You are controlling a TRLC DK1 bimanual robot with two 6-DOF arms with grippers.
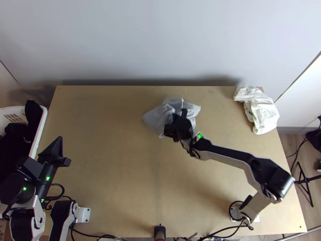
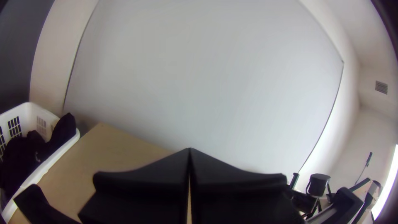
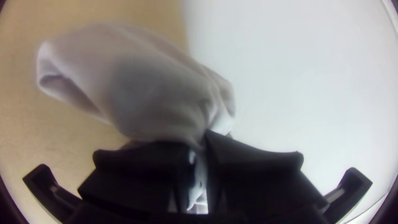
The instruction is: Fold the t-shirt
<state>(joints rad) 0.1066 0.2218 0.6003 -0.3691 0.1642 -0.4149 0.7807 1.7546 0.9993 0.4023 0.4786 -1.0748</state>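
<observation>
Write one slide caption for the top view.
Black two-fingered right gripper holding bunched pale grey cloth over light wooden table; crumpled cream fabric at far right corner.

A white strip (image 2: pixel 386 182) glares near four o'clock in the left wrist view; shadow borders the top view's tabletop (image 1: pixel 112 180) at twelve o'clock; fisheye corners darken.

We see a pale grey-white bunched cloth t-shirt (image 1: pixel 153 118), a cream-white crumpled cloth (image 1: pixel 265 116) at the far right corner of the light tan wooden table (image 1: pixel 116 160), and black cloth (image 2: pixel 16 155) in a white plastic basket (image 2: pixel 56 156) along the left edge.
</observation>
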